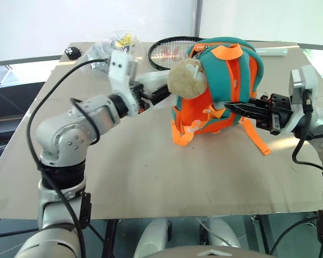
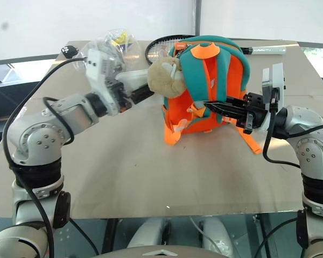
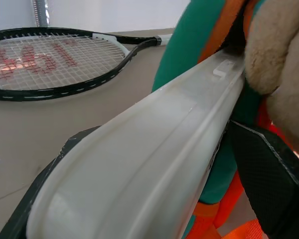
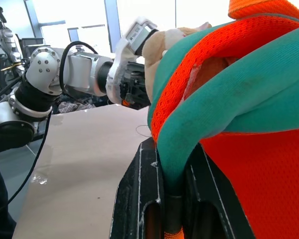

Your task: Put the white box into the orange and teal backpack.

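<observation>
Left gripper point(image 3: 139, 199): clamps the white box point(image 3: 154, 144), its far end at the backpack's side (beside the plush toy point(image 1: 185, 78)).
Right gripper point(image 4: 169, 199): pinches the teal trim of the orange and teal backpack point(image 1: 226, 86), upright on the table point(image 1: 151, 172).

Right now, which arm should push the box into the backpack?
Left. Its gripper already holds the white box, whose far end is at the orange and teal backpack, beside the plush toy. The right gripper is busy: jaws shut on the backpack's teal trim, steadying it.
</observation>
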